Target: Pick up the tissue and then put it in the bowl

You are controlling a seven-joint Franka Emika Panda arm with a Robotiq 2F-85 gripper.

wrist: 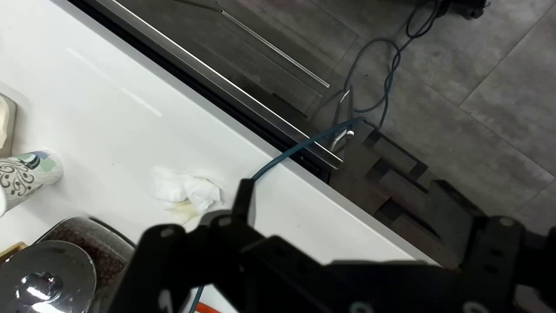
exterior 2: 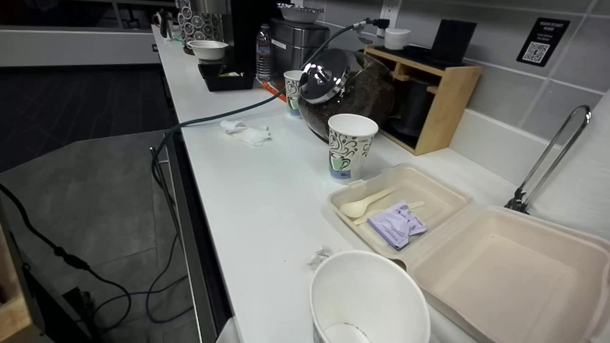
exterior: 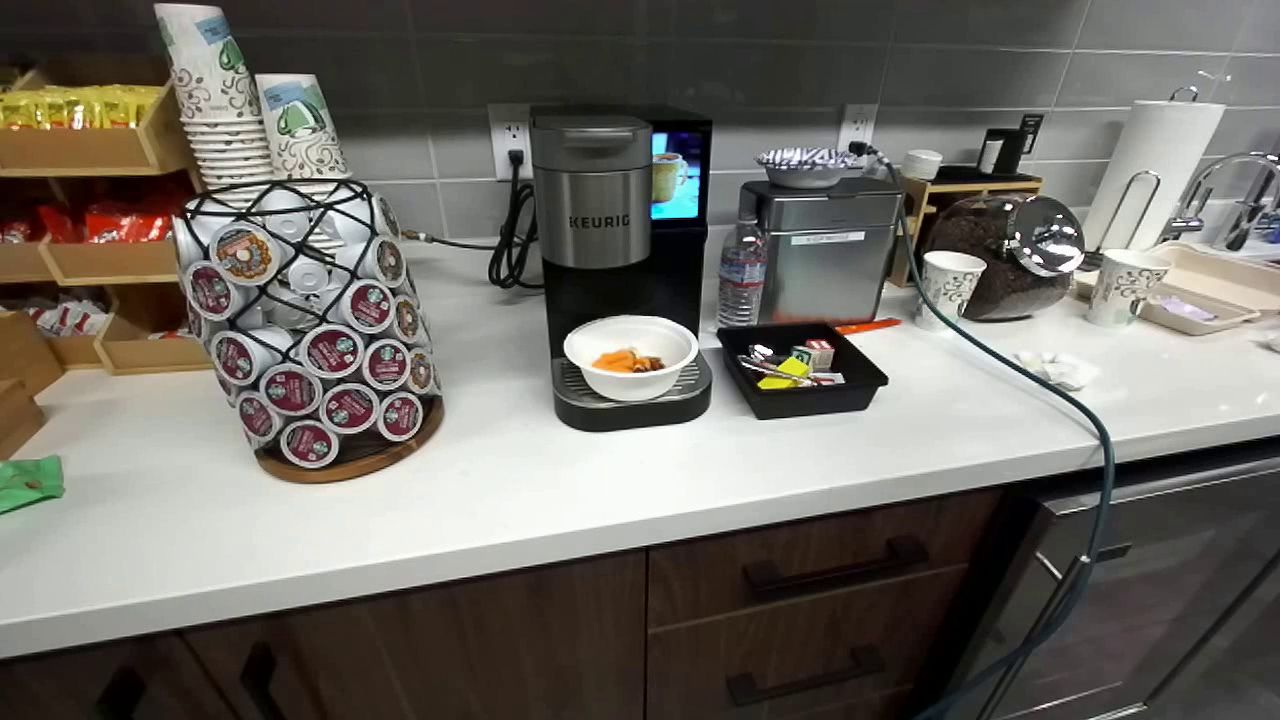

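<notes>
The tissue is white and crumpled. It lies on the white counter and shows in both exterior views. In the wrist view the tissue lies left of the fingers, with a yellowish patch on its lower part. My gripper is open, with no object between its fingers. It is above the counter's front edge, and the near finger stands right of the tissue, not on it. A white bowl stands on the coffee maker's drip tray with orange and brown bits inside. The bowl also shows in an exterior view, but not in the wrist view.
A blue-green cable runs from the wall across the counter beside the tissue and over the front edge. A black tray of small items, a paper cup, a glass jar and a takeout box stand around.
</notes>
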